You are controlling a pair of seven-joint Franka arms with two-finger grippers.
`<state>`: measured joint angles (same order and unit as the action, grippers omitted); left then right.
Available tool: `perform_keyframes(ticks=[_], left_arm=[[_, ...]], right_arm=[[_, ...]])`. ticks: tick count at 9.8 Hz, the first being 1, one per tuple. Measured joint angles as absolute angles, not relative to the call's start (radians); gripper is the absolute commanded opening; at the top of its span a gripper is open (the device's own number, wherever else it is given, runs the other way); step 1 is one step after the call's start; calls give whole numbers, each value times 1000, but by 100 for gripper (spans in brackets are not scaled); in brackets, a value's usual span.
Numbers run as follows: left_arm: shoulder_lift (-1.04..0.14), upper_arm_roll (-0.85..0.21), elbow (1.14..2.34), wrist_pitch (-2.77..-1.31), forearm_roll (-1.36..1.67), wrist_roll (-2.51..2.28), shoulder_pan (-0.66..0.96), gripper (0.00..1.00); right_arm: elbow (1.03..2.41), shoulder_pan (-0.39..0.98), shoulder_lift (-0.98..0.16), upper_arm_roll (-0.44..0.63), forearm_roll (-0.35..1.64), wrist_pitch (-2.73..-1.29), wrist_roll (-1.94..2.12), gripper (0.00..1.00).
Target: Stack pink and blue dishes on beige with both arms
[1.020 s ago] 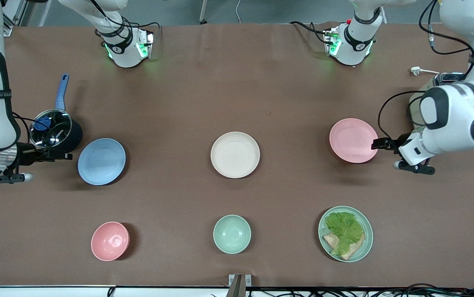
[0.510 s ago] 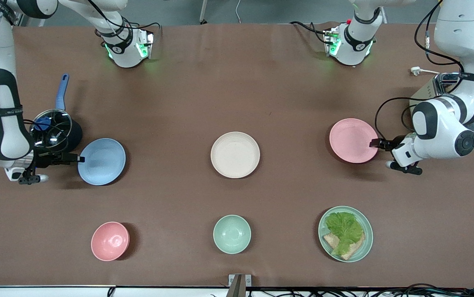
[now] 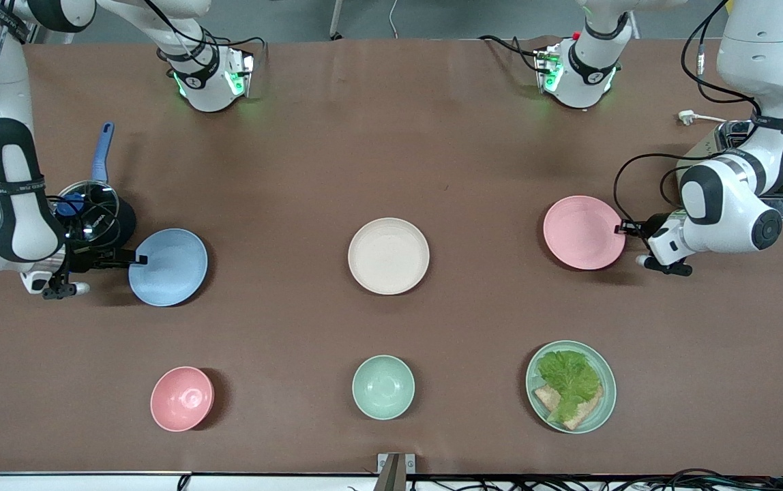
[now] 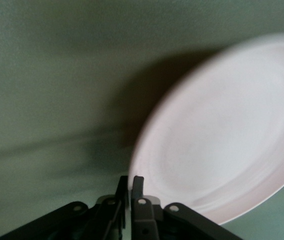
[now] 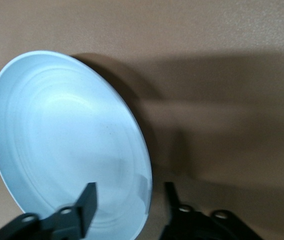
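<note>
The pale pink plate (image 3: 579, 232) (image 4: 222, 135) lies toward the left arm's end of the table. My left gripper (image 3: 620, 228) (image 4: 131, 179) sits at its rim, fingers drawn together on the thin edge. The light blue plate (image 3: 173, 269) (image 5: 66, 145) lies toward the right arm's end. My right gripper (image 3: 138, 259) (image 5: 129, 192) is open and straddles its rim, one finger over the plate's inside and the other outside it. The beige plate (image 3: 389, 256) rests between the two plates, with nothing on it.
A black pot with a glass lid and blue handle (image 3: 88, 215) stands right beside the blue plate. Nearer the camera are a pink bowl (image 3: 182, 398), a mint bowl (image 3: 383, 387) and a mint plate (image 3: 611, 389) with lettuce and bread. A silver appliance (image 3: 729, 136) sits under the left arm.
The right gripper slid from beside the pot onto the blue plate's rim. The left arm drew in and its gripper settled on the pink plate's edge; that plate shifted slightly.
</note>
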<state>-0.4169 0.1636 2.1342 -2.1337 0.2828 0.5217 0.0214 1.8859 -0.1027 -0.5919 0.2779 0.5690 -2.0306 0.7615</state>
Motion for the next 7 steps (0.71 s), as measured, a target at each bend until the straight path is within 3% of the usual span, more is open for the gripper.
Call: perform_keyframes(ticks=[1,3,7], left_arm=[[-401,162,2129,-2134,283,527,22,2],[-332,124,2113,-2126,285,527,23,2],[-248,-233,2102,-2090,297,233,35,2]], right_arm=[[1887,-103,-595,278,570,-2032,766,35],[1887,-103,-608,279,589,-2043,787,1],[1867,-103,-609,294,620,-2003,792,1]])
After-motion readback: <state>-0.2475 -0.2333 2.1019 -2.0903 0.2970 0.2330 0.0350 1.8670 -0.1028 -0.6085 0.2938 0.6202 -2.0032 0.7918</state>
